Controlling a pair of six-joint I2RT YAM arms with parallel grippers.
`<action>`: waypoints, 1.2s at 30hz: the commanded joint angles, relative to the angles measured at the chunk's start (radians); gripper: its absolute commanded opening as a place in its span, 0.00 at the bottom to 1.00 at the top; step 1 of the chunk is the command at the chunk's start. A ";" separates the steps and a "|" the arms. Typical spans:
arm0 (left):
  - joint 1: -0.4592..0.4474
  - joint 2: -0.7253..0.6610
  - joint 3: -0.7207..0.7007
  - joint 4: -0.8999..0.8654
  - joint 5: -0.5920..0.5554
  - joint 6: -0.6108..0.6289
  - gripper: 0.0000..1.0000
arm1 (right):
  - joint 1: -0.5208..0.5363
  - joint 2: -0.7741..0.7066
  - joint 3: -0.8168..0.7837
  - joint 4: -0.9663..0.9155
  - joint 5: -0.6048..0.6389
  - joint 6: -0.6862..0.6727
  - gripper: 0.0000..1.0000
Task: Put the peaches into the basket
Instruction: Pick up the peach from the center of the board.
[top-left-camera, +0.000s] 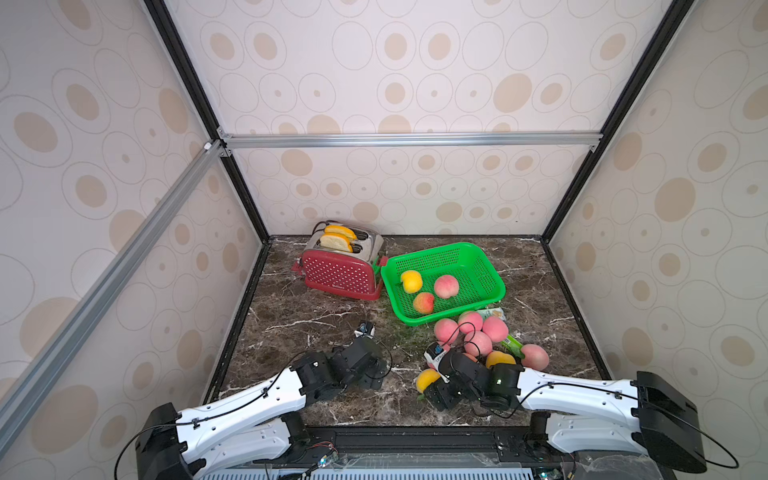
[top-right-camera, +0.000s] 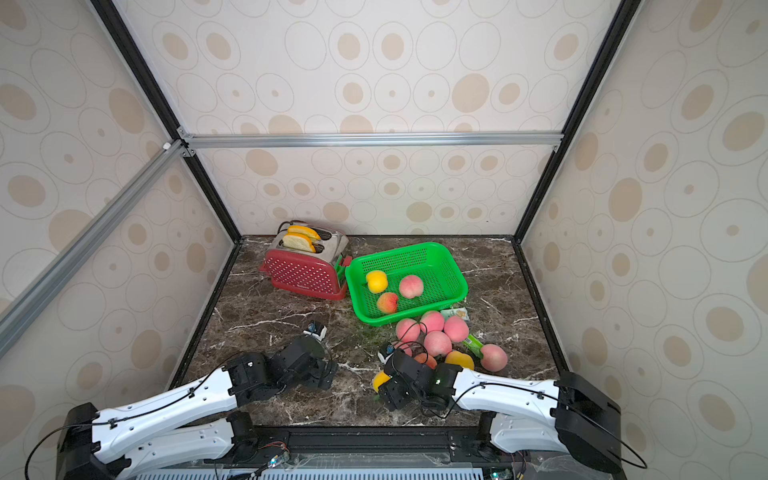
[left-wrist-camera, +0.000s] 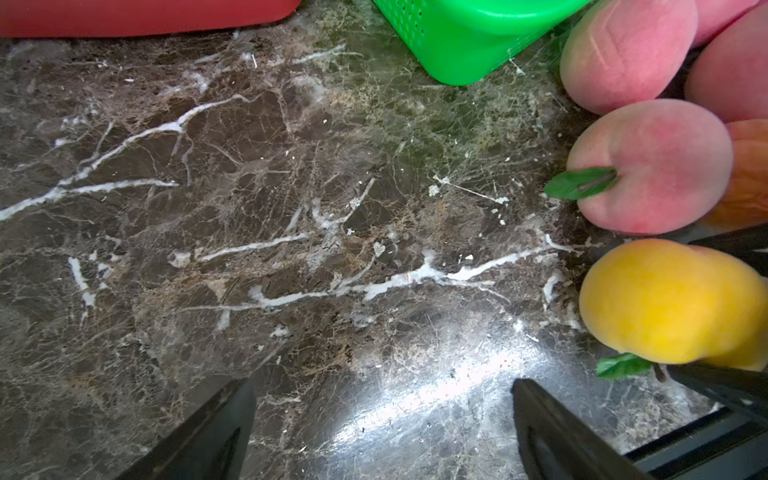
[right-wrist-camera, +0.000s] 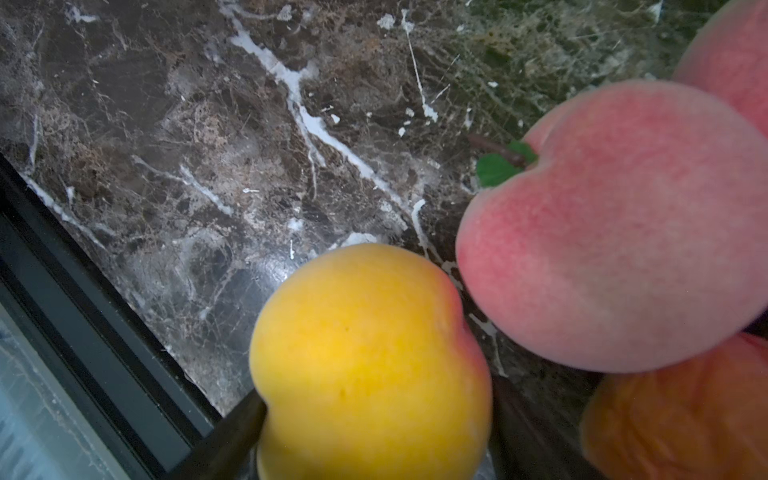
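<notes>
The right gripper (right-wrist-camera: 376, 401) is clamped across the middle of the round yellow matte-skinned peach (right-wrist-camera: 365, 340). The peach lies on the dark marble table (top-left-camera: 299, 316), well apart from the bright green perforated plastic basket (top-left-camera: 478, 257), on its robot-facing side. It looks light, firm and faintly fuzzy, and likely to roll, so its widest girth is the best place to hold it. The left gripper (left-wrist-camera: 382, 386) stands wide apart and empty.

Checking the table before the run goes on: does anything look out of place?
Yes. A green packet lies among the loose peaches near the basket. It is no fruit and might get in a grasp's way.
</notes>
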 joint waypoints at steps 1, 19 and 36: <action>-0.008 -0.003 0.019 0.005 -0.004 -0.006 0.99 | -0.007 -0.013 -0.013 -0.008 0.012 0.000 0.78; -0.008 -0.010 0.003 0.010 -0.004 -0.007 0.99 | -0.010 -0.258 0.137 -0.266 0.102 -0.064 0.78; -0.008 0.023 0.041 0.069 0.016 0.044 0.99 | -0.484 -0.067 0.509 -0.301 -0.138 -0.410 0.79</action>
